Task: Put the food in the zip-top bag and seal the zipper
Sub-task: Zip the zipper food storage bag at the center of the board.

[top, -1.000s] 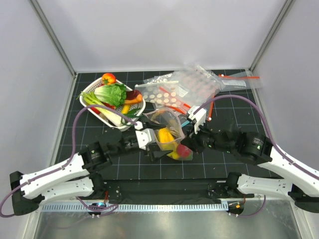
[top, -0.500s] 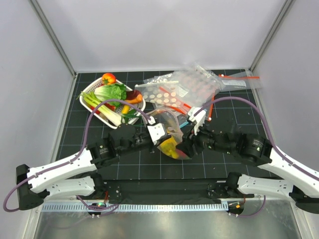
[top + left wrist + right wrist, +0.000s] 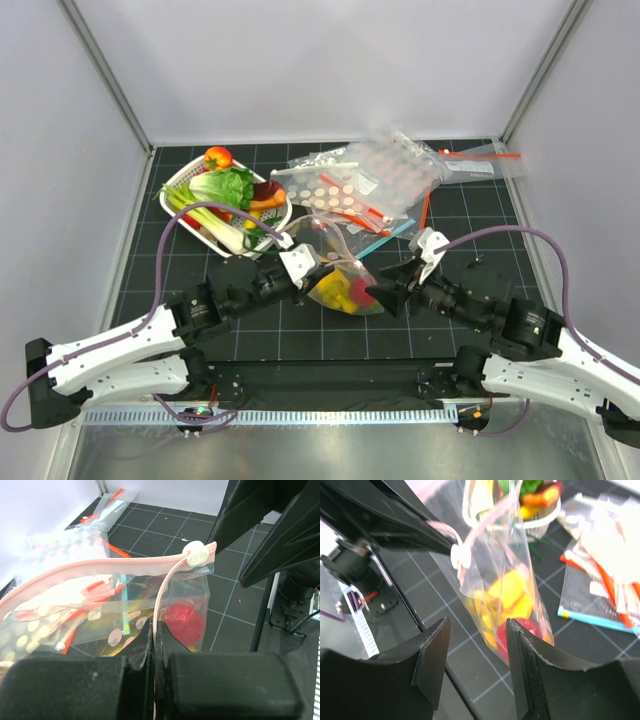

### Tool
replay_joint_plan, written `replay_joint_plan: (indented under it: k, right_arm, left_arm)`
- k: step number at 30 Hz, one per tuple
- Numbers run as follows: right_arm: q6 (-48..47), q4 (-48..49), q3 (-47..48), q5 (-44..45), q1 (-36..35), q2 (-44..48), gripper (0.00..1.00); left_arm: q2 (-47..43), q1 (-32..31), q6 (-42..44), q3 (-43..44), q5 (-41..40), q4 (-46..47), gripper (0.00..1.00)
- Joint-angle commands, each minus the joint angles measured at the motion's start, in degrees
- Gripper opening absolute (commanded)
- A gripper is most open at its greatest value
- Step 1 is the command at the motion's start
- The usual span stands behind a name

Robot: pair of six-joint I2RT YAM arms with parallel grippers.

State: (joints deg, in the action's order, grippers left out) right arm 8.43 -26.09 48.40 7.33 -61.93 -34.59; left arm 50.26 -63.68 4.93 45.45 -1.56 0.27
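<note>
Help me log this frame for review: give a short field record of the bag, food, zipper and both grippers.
bag: zip-top bag held up by its mouth
food: yellow and red pieces inside it
zipper: strips part below the slider, not sealed
left gripper: shut on the zipper strip
right gripper: open, facing the bag
basket: holds vegetables

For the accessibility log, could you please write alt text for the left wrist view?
The left gripper pinches the bag's pink zipper, white slider at the far end. A red fruit lies inside; the right gripper stands open beyond.
</note>
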Motion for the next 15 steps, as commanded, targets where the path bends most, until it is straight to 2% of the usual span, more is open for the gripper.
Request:
replay_joint_plan:
  k: [1, 5, 10, 13, 15]
  right_arm:
    - [-1.4, 8.2, -0.8, -2.0, -0.4, 1.8, 0.56]
    - [-2.3, 9.3, -0.9, -4.6, -0.4, -0.1, 0.61]
    - [-3.2, 11.3, -0.8, -5.0, -0.4, -2.8, 0.61]
    - [-3.5, 12.7, -1.1, -3.8, -0.4, -3.1, 0.59]
    - [-3.6, 13.6, -1.2, -3.8, -0.4, -3.5, 0.5]
  left_arm:
    - [0.6, 0.1, -0.6, 1.0, -0.6, 3.7, 0.0]
    - [0.5, 0.1, -1.0, 1.0, 0.0, 3.7, 0.0]
    - [0.4, 0.1, -1.3, 1.0, 0.7, 3.7, 0.0]
    - [0.4, 0.1, -1.4, 1.0, 1.0, 3.7, 0.0]
    - [0.5, 0.1, -1.5, 1.1, 1.4, 3.7, 0.0]
